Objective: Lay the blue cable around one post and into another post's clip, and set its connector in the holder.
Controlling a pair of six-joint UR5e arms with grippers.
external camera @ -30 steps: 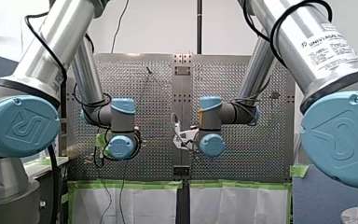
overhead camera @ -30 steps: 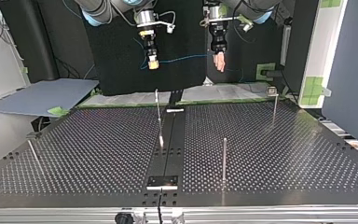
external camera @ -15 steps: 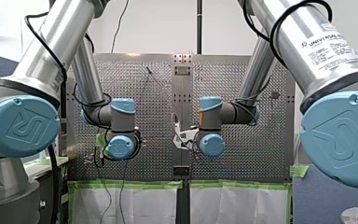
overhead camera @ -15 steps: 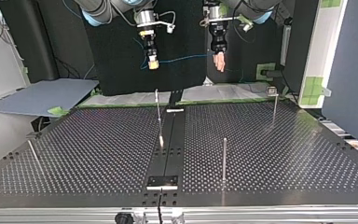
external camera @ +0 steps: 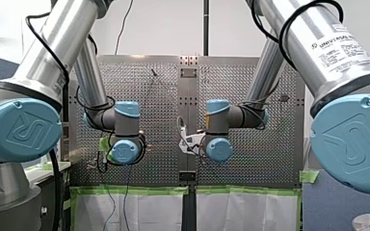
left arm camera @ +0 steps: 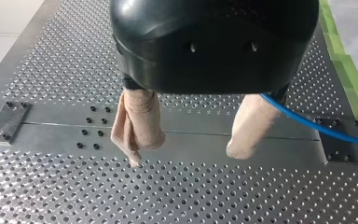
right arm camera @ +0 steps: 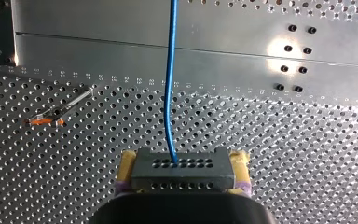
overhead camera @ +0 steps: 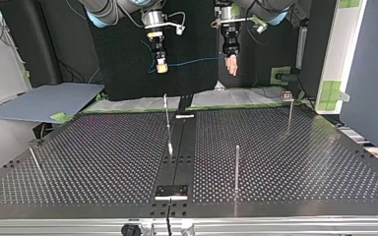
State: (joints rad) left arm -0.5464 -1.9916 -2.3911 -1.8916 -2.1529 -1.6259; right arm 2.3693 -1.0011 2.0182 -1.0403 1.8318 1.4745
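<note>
Front and top views face each other across the table [overhead camera: 300, 157].

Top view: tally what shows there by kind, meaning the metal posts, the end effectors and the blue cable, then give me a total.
Thin upright metal posts: 4
Two-fingered end effectors, my right and my left: 2
Blue cable: 1
Total: 7

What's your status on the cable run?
Right hand shut on the connector, blue cable trailing from it. Left hand open, cable passing beside one finger. Both above the table; no post wrapped yet.
</note>
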